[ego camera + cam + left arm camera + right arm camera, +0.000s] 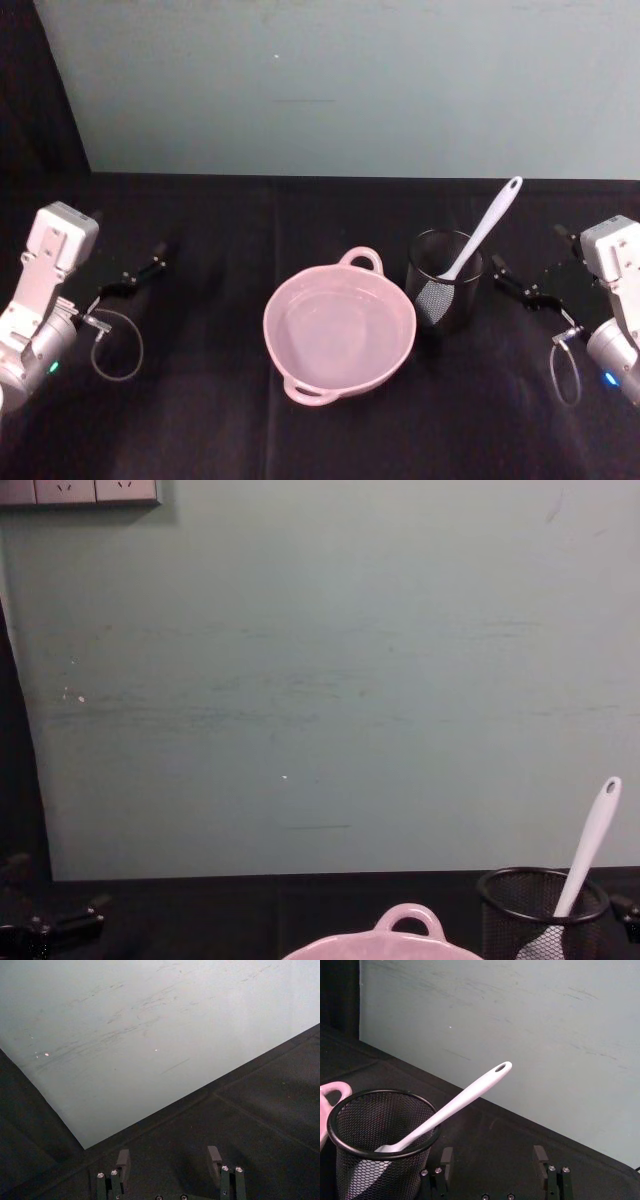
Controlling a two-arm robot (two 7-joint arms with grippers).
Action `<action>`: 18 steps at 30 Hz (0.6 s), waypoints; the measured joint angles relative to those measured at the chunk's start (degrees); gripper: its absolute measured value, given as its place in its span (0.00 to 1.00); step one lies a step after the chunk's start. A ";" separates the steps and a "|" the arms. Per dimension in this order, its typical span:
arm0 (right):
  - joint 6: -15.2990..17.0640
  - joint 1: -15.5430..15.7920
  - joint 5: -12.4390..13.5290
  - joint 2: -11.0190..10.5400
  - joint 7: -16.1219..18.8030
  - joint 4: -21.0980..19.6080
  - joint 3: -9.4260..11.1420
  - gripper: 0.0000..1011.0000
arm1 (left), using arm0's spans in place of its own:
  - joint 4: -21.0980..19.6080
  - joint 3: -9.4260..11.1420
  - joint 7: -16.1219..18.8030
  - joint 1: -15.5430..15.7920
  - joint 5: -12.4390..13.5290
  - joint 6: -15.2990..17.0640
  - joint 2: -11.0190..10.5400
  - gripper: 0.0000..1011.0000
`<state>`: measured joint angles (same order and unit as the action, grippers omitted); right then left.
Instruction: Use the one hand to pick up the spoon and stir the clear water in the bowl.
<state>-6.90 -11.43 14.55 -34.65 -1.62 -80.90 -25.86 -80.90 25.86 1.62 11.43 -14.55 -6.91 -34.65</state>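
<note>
The pale pink bowl (390, 350) sits mid-table, with clear liquid faintly visible inside; its loop handle (408, 920) faces the wall. Right of it, the white spoon (485, 228) leans in a black wire-mesh cup (445, 285), head down, the holed handle end pointing up and to the right. My right gripper (515, 282) rests open just right of the cup, empty. From the right wrist, its fingers (540, 1155) stand apart, below and beside the spoon (455, 1105) and the cup (380, 1145). My left gripper (135, 272) rests open at the far left, its fingers (122, 1160) spread over the black cloth.
A black cloth (200, 420) covers the table. A pale green wall panel (330, 90) stands along the back edge. Cable loops (118, 345) (565, 370) hang at the left wrist and the right wrist. Wall sockets (80, 490) show at the upper left of the chest view.
</note>
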 joint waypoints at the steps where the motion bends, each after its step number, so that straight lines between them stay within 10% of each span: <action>1: 0.00 0.00 0.00 0.00 0.00 0.00 0.00 0.99 | 0.00 -0.01 0.00 0.00 0.00 0.00 0.00 0.99; 18: 0.00 0.00 0.00 0.00 0.00 0.00 0.00 0.99 | 0.00 0.00 0.00 0.00 0.00 0.00 0.00 0.99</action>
<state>-6.91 -11.43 14.55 -34.65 -1.62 -80.90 -25.86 -80.90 25.86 1.62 11.43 -14.55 -6.91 -34.65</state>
